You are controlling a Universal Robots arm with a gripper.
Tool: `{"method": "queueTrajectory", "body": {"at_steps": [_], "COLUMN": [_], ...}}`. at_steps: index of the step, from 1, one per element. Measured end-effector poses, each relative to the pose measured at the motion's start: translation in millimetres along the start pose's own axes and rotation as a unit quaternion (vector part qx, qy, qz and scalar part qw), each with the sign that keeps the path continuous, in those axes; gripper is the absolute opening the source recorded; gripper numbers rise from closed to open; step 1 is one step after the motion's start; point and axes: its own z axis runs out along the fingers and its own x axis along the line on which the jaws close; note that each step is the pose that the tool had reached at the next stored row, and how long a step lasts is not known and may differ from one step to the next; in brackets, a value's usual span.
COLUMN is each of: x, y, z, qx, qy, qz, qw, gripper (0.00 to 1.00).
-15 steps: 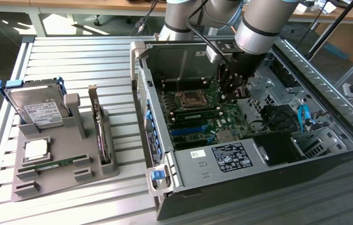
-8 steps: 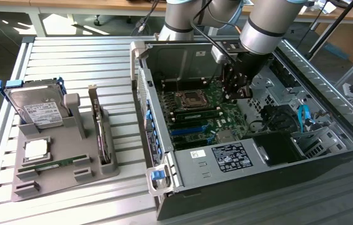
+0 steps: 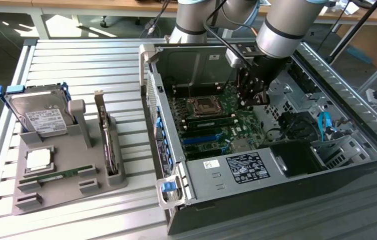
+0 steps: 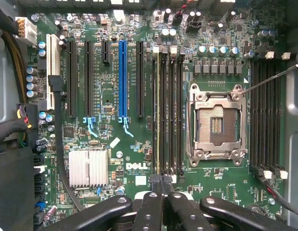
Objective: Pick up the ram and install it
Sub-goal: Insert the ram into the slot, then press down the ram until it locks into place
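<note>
Exterior view: the gripper (image 3: 251, 101) hung inside the open computer case (image 3: 348, 150), low over the motherboard (image 3: 225, 117), while the ram (image 3: 58, 175) lay well apart from it, out at the exterior view's left. The green stick sat in the near part of a grey fixture (image 3: 41, 192), just beside the square processor chip (image 3: 38, 159), with the hard drive (image 3: 38, 117) farther back and the dark expansion card (image 3: 110, 145) standing upright on the fixture's right side.

In the wrist view the gripper (image 4: 161, 192) was pinched tight, fingers together, and nothing could be seen between them. It sat right over the near end of the memory slots (image 4: 168, 120). One slot showed a pale edge along its length, but whether a stick already sat in it could not be told.

The risks looked plain enough. With the fingers closed this low, any drop or sideways drift could knock a slot latch or scrape the board. The open CPU socket (image 4: 216, 122) lay just beside those slots, and its exposed contacts would likely not forgive a stray touch. A black cable (image 4: 60, 144) ran along the board's other side and could snag on the arm.

At the fixture, the stick was thin and crowded by neighbours. A poorly centred grasp could tilt it or catch the chip, and a tilted stick would probably jam in its slot.
</note>
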Motion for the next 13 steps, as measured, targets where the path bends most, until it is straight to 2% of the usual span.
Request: {"method": "queueTrajectory", "body": {"at_steps": [5,7,13], "x": [0.0,-0.1,-2.5], "y": [0.0,1.8,3.8], "z": [1.2,8.9,16.6], "qx": [0.0,0.0,0.0], "qy": [-0.0001,0.0,0.0], "qz": [0.0,-0.001,-0.001], "qw": [1.0,1.0,1.0], "gripper": [0.1,0.1,0.1]}}
